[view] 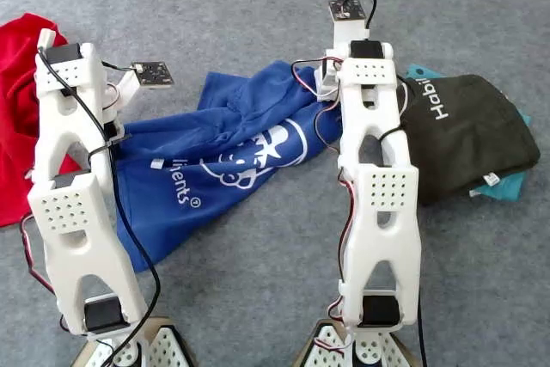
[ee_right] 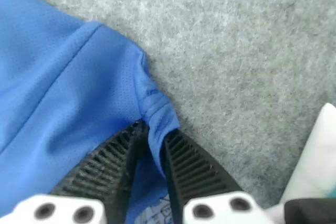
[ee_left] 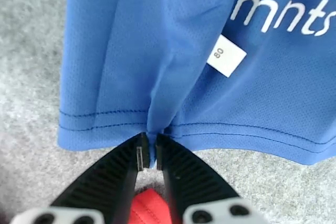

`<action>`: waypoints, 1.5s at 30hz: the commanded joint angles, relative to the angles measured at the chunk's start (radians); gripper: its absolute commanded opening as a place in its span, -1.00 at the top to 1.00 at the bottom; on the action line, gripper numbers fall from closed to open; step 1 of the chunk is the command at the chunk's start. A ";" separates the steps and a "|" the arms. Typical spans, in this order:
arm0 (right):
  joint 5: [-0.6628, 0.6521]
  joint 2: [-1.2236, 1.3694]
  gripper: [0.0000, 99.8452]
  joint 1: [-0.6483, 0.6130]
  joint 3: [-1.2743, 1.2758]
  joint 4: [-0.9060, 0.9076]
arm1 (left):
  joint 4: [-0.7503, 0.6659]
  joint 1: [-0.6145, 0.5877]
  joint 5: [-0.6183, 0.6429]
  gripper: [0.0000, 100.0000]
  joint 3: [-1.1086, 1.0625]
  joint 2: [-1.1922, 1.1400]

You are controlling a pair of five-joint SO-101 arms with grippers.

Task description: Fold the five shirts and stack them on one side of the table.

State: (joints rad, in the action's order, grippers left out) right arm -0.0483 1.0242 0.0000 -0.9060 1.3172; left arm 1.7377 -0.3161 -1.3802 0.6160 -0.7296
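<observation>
Blue shirt [view: 225, 150], thin, limp and light, likely handles best by its stitched edges, where the left gripper [ee_left: 149, 153] and right gripper [ee_right: 153, 139] each pinch a fold.

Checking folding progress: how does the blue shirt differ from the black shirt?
The blue shirt lies rumpled and spread across the middle of the table; the black shirt is a compact bundle at its side. The left and right jaws are each shut on the blue shirt's edge; the black shirt is untouched. Both carry white print.
</observation>
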 commanded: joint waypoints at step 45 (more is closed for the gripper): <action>0.066 -0.002 0.38 -0.506 -0.176 0.293 | 0.021 -0.325 1.330 0.94 0.446 0.187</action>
State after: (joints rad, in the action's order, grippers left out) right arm 0.0176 1.0012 -0.4664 -1.0886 1.6809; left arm 1.7561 -0.6122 -0.0683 1.0948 -0.5946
